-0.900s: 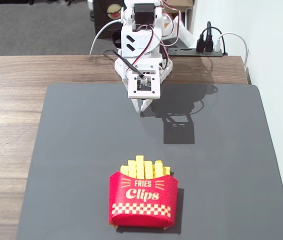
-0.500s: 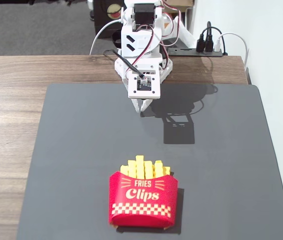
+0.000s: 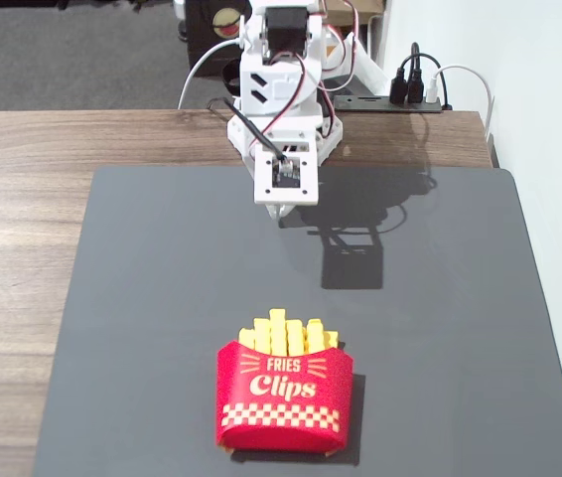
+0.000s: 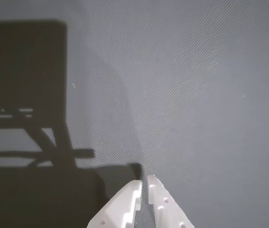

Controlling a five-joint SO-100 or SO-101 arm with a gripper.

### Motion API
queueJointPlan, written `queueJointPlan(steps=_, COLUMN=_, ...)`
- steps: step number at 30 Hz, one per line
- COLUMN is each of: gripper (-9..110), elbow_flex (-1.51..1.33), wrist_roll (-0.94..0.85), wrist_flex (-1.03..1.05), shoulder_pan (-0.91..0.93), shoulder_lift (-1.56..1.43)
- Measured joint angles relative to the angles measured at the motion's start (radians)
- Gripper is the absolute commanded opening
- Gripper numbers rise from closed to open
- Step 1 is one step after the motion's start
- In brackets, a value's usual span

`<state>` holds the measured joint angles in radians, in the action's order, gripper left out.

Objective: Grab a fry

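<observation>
A red carton printed "FRIES Clips" lies on its back on the dark mat near the front edge. Several yellow fries stick out of its top, close together; I cannot single out one. My white gripper hangs over the far part of the mat, well behind the carton, pointing down. In the wrist view its two white fingertips stand nearly together with a thin gap and nothing between them. That view shows only bare mat and the arm's shadow; carton and fries are out of it.
The mat lies on a wooden table. A black power strip with plugs sits at the table's back right. A white wall runs along the right side. The arm's base stands at the mat's far edge.
</observation>
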<state>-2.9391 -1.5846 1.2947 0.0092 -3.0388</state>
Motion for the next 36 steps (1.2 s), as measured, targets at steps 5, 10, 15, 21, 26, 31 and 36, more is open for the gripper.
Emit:
queueJointPlan(steps=5, gripper=1, elbow_flex=0.143, wrist_roll=-0.002, wrist_flex=0.002, shoulder_pan=0.015, shoulder_lift=0.143)
queueJointPlan(steps=10, gripper=1, elbow_flex=0.253, wrist_roll=-0.023, wrist_flex=-0.021, shoulder_pan=0.055, shoulder_lift=0.270)
queueJointPlan(steps=15, gripper=1, elbow_flex=0.350, wrist_roll=-0.051, wrist_flex=-0.054, shoulder_pan=0.091, shoulder_lift=0.391)
queueJointPlan(steps=21, gripper=1, elbow_flex=0.494, wrist_roll=-0.086, wrist_flex=-0.080, shoulder_pan=0.103, shoulder_lift=0.541)
queueJointPlan(steps=26, gripper=1, elbow_flex=0.623, wrist_roll=-0.115, wrist_flex=-0.115, shoulder_pan=0.114, shoulder_lift=0.699)
queueJointPlan(steps=31, gripper=8, elbow_flex=0.716, wrist_roll=-0.161, wrist_flex=-0.169, shoulder_pan=0.129, shoulder_lift=0.853)
queueJointPlan(steps=36, gripper=18, elbow_flex=0.736, wrist_roll=-0.172, wrist_flex=-0.233, shoulder_pan=0.133, shoulder_lift=0.971)
